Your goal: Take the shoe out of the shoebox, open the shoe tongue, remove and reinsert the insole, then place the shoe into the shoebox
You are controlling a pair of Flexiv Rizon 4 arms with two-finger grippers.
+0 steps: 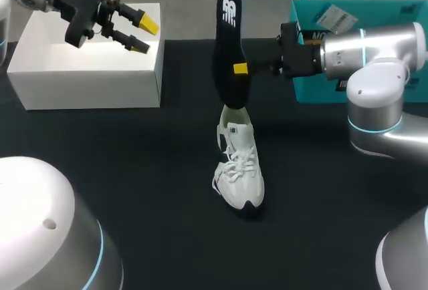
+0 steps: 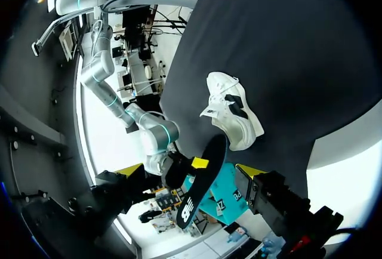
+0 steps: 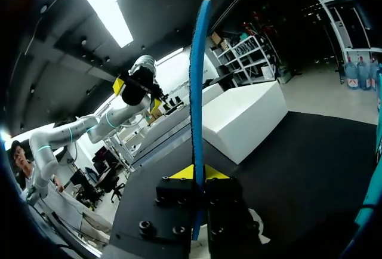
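Black cloth covers the desk (image 1: 134,170) in the head view, and a white shoe (image 1: 239,170) stands on it near the middle, toe toward the camera, laces loose. Over its heel the right fingers (image 1: 239,69) are clamped on a black insole (image 1: 227,29), held upright with its lower end at the shoe's opening; whether it touches there I cannot tell. A teal shoebox (image 1: 314,16) sits behind that arm. At the far left the left fingers (image 1: 144,35) hover above a white box (image 1: 80,69), spread apart and gripping nothing

From the left wrist, the yellow tips stand wide apart and empty; ahead lies the shoe, with the gripped insole between it and the teal shoebox

From the right wrist, the insole rises edge-on, pinched between both yellow tips, the white box beyond it
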